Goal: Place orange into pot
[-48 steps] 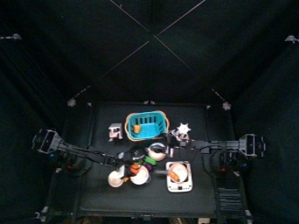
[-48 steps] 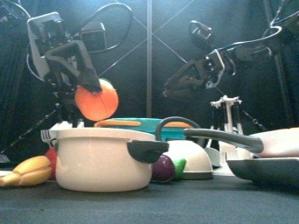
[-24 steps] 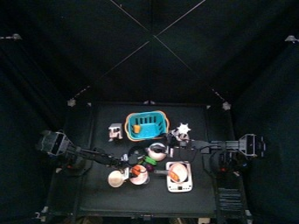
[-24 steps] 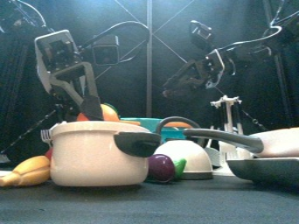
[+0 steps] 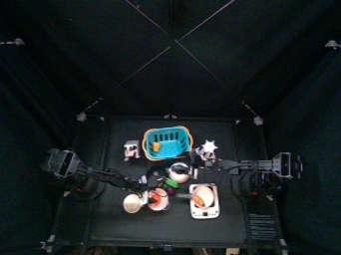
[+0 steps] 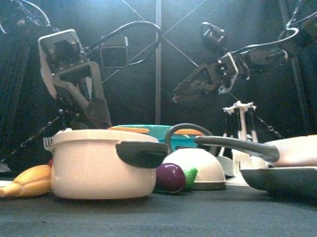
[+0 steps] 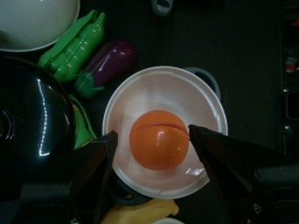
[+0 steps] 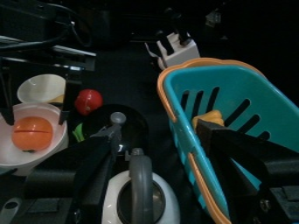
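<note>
I see the orange, round and smooth, inside the white pot, front left of the table.

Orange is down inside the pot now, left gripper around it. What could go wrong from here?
1. The left gripper sits low in the pot; lifting off-centre might catch the rim and tip or drag it.
2. The jaws flank the orange closely, so a shallow opening may carry it back up.
3. The eggplant and pan crowd the pot, and a shove would knock them.

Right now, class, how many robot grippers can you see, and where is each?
2. The left gripper is down in the pot, astride the orange; the right gripper hangs raised over the table's right side.
</note>
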### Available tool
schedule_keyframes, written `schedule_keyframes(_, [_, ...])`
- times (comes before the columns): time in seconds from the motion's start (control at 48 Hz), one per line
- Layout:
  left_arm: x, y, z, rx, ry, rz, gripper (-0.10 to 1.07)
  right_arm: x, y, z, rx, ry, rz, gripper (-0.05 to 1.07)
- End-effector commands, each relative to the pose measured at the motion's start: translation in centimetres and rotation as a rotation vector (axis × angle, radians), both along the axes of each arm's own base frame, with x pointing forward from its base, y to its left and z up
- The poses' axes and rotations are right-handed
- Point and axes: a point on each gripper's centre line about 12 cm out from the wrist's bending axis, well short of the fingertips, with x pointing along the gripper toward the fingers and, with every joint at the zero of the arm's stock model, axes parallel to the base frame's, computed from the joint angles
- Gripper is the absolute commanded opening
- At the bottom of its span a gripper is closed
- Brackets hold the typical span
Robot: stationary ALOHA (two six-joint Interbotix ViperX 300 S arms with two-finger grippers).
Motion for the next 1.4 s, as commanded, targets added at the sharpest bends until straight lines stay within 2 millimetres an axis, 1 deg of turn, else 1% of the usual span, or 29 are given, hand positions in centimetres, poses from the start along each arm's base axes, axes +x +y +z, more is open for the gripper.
schedule_keyframes(0.0, [0.4, 0.1, 1.5, 0.009, -0.039, -0.01, 0.99, 0.1, -0.1, 0.7, -0.003, -0.027, -0.003, 1.0])
schedule_keyframes(0.146, [-0.7, 0.5, 2.6, 0.048, -0.023, -0.035, 0.99, 0.0, -0.1, 0.7, -0.003, -0.026, -0.003, 1.0])
schedule_keyframes(0.312, [-3.1, 1.2, 3.0, 0.105, 0.084, -0.054, 0.99, 0.0, -0.1, 0.6, -0.002, -0.024, -0.003, 1.0])
schedule_keyframes(0.458, [-4.2, 1.2, 3.2, 0.121, 0.124, -0.062, 0.99, 0.1, -0.2, 0.5, -0.001, -0.022, -0.005, 1.0])
schedule_keyframes(0.708, [-5.0, 1.3, 2.4, 0.125, 0.158, -0.062, 0.99, 0.3, -0.2, 0.2, -0.001, -0.012, -0.004, 1.0])
schedule_keyframes(1.146, [-5.0, 2.0, 2.5, 0.149, 0.131, -0.059, 0.98, 0.5, 0.0, 0.4, -0.003, -0.017, 0.003, 1.0])
schedule_keyframes(1.25, [-5.1, 2.2, 3.1, 0.141, 0.089, -0.054, 0.98, 0.6, 0.0, 0.5, -0.008, -0.019, 0.006, 1.0])
schedule_keyframes(1.375, [-5.6, 3.0, 3.7, 0.122, -0.018, -0.034, 0.98, 0.7, 0.0, 0.6, -0.019, -0.019, 0.015, 1.0])
